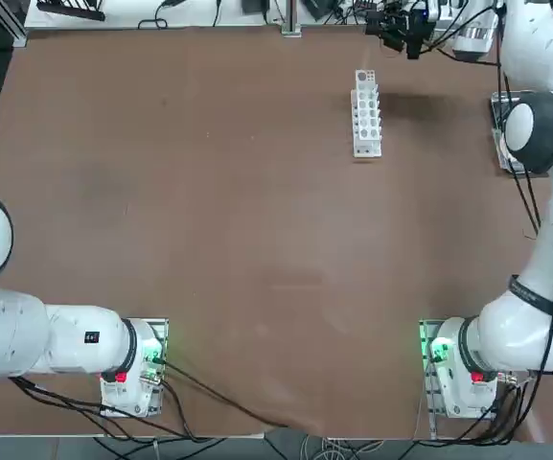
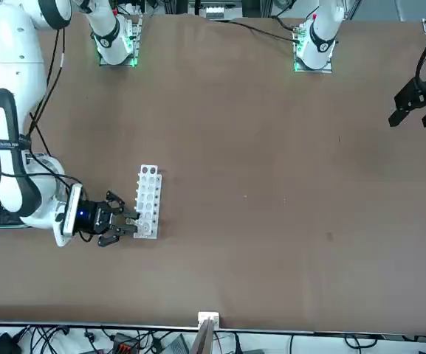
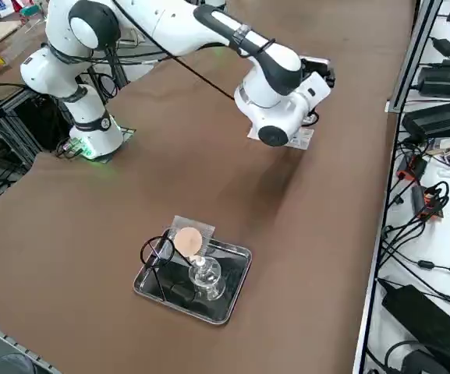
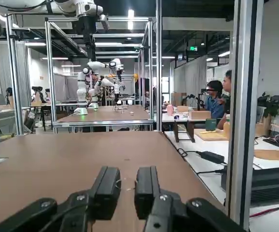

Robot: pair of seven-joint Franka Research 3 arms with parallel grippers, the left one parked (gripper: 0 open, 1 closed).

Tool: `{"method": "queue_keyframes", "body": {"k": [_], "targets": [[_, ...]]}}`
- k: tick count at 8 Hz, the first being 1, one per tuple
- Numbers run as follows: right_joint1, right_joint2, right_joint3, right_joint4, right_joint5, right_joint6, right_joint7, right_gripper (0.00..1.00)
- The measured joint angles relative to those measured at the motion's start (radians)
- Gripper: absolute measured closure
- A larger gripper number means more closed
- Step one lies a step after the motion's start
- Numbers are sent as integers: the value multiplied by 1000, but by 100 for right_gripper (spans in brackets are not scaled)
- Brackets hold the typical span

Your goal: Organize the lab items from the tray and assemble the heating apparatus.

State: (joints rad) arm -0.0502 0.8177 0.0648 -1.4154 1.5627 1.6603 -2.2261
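Note:
The shiny metal tray (image 3: 240, 285) lies near the table's right edge. In it stand the clear glass burner bottle (image 3: 203, 276) and the black wire ring tripod (image 3: 156, 254). The grey mesh pad with its tan centre (image 3: 186, 241) leans at the tray's far rim. My right gripper (image 4: 127, 180) hovers far from the tray, beside the far end of the white tube rack (image 2: 148, 200). Its fingers (image 4: 105, 189) stand a narrow gap apart with nothing between them. From overhead the gripper (image 1: 405, 38) shows at the table's far edge.
The white tube rack (image 1: 366, 113) lies lengthwise on the far right part of the brown table (image 1: 218, 220). My right arm's elbow (image 1: 535, 132) is raised away from the tray. Cables and power supplies (image 3: 443, 117) lie beyond the far edge.

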Motion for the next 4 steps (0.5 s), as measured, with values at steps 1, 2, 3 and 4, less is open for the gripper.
{"method": "queue_keyframes", "body": {"k": [1,2,3,4], "targets": [[0,0,0,-3,0,0,-2,78],[0,0,0,-3,0,-1,-2,78],[0,0,0,-3,0,-1,-2,78],[0,0,0,-3,-4,-1,-3,77]]}}
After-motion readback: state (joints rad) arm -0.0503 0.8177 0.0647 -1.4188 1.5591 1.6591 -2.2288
